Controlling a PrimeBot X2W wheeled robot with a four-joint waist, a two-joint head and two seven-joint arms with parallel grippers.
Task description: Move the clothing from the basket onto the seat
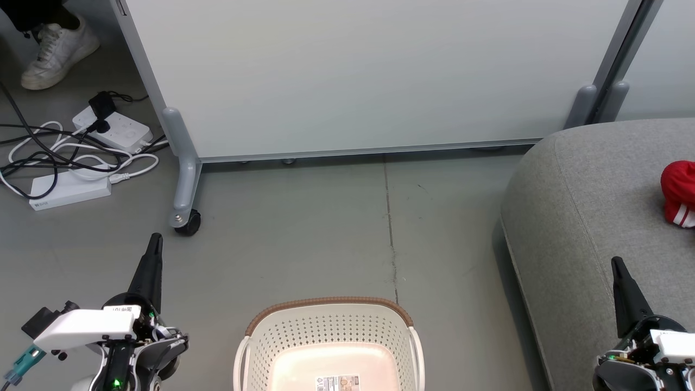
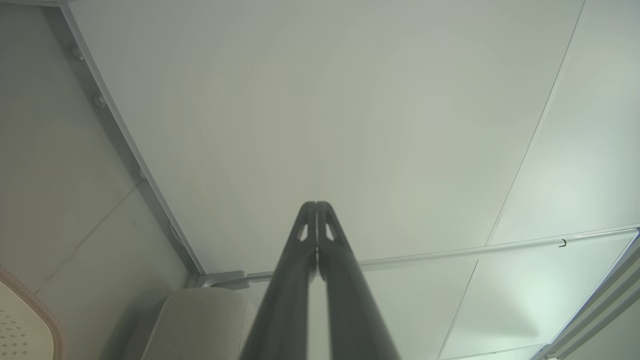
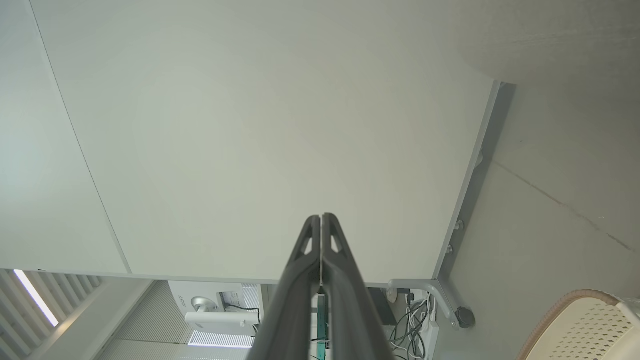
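The cream basket (image 1: pixel 282 336) with a brown rim stands on the floor at the bottom centre; what I see of its inside holds only a paper label. A bundle of red clothing (image 1: pixel 680 191) with white bands lies on the grey seat (image 1: pixel 586 217) at the right edge. My left gripper (image 1: pixel 156 238) points up at the lower left, left of the basket, shut and holding nothing. My right gripper (image 1: pixel 615 262) rises at the lower right over the seat's front, shut and holding nothing. In the wrist views both gripper tips (image 2: pixel 316 204) (image 3: pixel 320 216) are pressed together against a white panel.
A white partition panel (image 1: pixel 358 76) on grey wheeled legs (image 1: pixel 184 179) stands behind the basket. Power strips and tangled cables (image 1: pixel 81 157) lie on the floor at the left. A person's white shoe (image 1: pixel 57 51) is at the top left.
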